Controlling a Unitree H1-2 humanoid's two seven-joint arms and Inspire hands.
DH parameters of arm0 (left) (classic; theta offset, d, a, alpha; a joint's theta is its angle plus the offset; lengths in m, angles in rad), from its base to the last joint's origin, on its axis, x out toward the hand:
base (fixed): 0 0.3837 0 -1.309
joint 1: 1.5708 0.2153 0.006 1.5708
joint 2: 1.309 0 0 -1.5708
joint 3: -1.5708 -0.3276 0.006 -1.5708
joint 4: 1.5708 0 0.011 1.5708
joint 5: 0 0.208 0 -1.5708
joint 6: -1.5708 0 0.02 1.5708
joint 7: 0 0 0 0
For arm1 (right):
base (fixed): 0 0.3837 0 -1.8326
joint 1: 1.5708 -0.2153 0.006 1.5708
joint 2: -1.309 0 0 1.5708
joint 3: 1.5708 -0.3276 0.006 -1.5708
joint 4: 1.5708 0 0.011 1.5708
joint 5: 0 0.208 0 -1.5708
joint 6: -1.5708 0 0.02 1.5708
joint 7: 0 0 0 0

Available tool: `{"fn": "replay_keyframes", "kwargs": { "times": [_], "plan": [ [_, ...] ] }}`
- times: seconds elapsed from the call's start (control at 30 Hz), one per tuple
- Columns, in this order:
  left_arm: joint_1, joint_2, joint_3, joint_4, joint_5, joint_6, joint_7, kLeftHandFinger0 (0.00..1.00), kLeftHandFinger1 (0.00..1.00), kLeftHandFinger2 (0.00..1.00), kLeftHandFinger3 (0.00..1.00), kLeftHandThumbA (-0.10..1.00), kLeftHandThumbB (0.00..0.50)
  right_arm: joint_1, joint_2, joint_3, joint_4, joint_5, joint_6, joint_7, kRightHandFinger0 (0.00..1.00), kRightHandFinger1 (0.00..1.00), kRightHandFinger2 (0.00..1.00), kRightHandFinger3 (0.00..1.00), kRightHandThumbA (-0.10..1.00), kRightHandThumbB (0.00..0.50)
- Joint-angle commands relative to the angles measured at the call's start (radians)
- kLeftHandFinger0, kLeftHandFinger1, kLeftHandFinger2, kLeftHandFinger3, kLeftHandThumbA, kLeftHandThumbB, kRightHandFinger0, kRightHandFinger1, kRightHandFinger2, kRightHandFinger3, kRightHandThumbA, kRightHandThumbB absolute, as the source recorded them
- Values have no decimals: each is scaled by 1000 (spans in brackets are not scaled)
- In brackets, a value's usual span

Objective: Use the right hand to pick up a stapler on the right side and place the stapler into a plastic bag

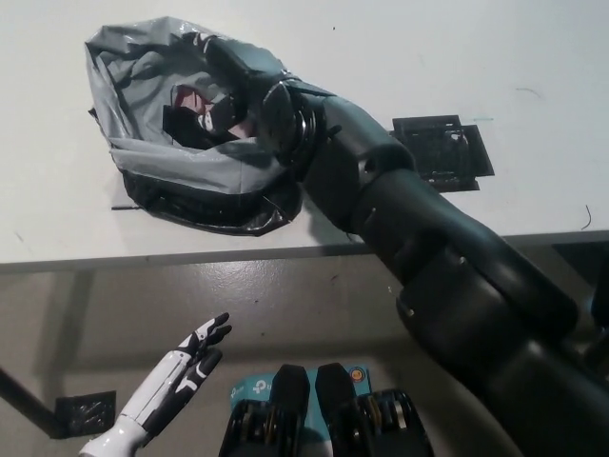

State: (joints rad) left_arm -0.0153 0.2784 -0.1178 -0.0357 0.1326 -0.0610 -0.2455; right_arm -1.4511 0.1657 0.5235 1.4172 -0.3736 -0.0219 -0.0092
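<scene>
We look down on a white table (400,57) whose front edge runs across the middle of the view, with a grey floor (314,295) below it.

Far to the lower left of the working hand, one black square patch (84,414) lies on the floor. Just right of that patch is the white left hand (186,371). It rests below the table edge with its fingers stretched and apart, holding nothing.

On the table we count one grey plastic bag (119,157). It lies near the front edge with its mouth gaping upward. Its near side stops a little short of that edge, and a thin dark mark (124,207) shows beside its lower left corner. Inside the mouth, just left of the right hand, we see one dark blocky shape that we take to be the stapler (179,122), with a reddish patch above it.

The black right hand (243,81) reaches into the bag from the right, over the bag's right rim. This hand is open and not clamped on anything. The bag wall and the shadow hide too much for us to tell whether it touches the stapler.

Right of this hand, beyond the wrist, a second black square patch (442,152) lies flat on the table, well apart from the bag. Above and right of the hand the table top is bare white.
</scene>
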Motion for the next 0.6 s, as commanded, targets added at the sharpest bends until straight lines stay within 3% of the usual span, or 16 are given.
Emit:
{"fn": "replay_keyframes", "kwargs": {
  "times": [0.0, 0.1, 0.2, 0.3, 0.57],
  "plan": [
    [-13, 17, -1, -13, 3, -6, -8, 1000, 1000, 1000, 1000, 1000, 230, -73, -58, -12, -41, -19, -27, 23, 1000, 1000, 1000, 1000, 837, 435],
    [-13, 18, 0, -12, 1, -10, -7, 1000, 1000, 1000, 1000, 1000, 228, -96, -108, -62, -97, 20, -87, 23, 1000, 1000, 1000, 1000, 851, 447],
    [-13, 20, 0, -2, 10, -33, -1, 1000, 1000, 1000, 1000, 1000, 210, -106, -184, -117, -259, 45, -122, 41, 1000, 1000, 1000, 1000, 891, 407],
    [-14, 15, 2, 7, 5, -36, 2, 1000, 1000, 1000, 1000, 1000, 203, -58, -299, -159, -610, 33, -17, 124, 1000, 1000, 1000, 1000, 924, 400],
    [-20, 7, 16, 17, -2, -43, 17, 1000, 1000, 1000, 1000, 1000, 220, 150, -528, -266, -1275, 124, 114, 294, 1000, 1000, 1000, 1000, 994, 358]
  ]
}}
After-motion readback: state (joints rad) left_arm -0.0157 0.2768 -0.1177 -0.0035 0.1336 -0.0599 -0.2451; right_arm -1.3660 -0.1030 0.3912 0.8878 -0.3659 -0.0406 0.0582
